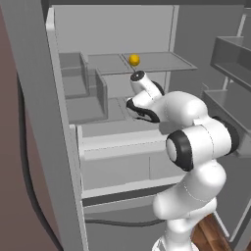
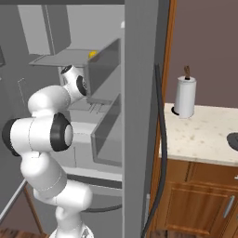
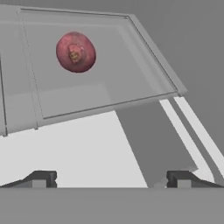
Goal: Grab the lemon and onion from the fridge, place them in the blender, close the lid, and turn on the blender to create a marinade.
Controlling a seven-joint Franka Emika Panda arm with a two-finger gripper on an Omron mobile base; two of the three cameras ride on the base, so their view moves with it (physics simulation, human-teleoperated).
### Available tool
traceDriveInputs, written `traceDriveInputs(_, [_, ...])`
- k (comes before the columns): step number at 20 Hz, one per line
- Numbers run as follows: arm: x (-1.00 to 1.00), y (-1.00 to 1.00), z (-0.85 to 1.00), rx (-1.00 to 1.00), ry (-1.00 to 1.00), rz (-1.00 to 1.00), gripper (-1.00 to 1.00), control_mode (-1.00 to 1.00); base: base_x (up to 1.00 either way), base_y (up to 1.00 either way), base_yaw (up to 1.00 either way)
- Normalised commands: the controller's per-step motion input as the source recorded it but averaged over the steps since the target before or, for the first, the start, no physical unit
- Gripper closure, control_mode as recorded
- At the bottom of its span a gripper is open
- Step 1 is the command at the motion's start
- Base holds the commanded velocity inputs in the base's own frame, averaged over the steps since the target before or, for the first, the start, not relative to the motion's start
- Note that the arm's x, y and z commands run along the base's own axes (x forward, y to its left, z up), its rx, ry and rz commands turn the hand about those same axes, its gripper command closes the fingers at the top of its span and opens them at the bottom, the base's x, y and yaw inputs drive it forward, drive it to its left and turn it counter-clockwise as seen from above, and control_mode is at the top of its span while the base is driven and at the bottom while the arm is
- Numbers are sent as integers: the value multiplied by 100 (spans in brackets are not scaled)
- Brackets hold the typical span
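Observation:
The fridge (image 1: 112, 29) stands open with my arm reaching into it. The lemon (image 1: 134, 60), a small yellow-orange ball, sits on an upper shelf above the wrist, and its top peeks over a clear bin (image 2: 93, 54). In the hand view the onion (image 3: 75, 51), a reddish-pink ball, lies on a pale grey shelf ahead and up-left of my gripper (image 3: 111, 180). The gripper is open, its dark fingertips (image 3: 41, 179) wide apart with nothing between them, well short of the onion. The blender and the lid are out of view.
Clear bins (image 1: 100, 93) and pale shelves (image 1: 117, 142) crowd the fridge interior. Door shelves (image 1: 230, 54) hang to the right. The thick grey door (image 2: 139, 93) separates the fridge from a speckled counter (image 2: 200, 135) with a white paper-towel roll (image 2: 185, 97) above wooden cabinets (image 2: 195, 200).

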Motion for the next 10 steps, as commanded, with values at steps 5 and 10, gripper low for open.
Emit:
traceDriveInputs(5, [0, 0, 0, 0, 0, 0, -100, 100, 45, 0, 0])
traceDriveInputs(10, [5, 0, -1, 0, 0, 0, -100, -100, 13, 0, 0])
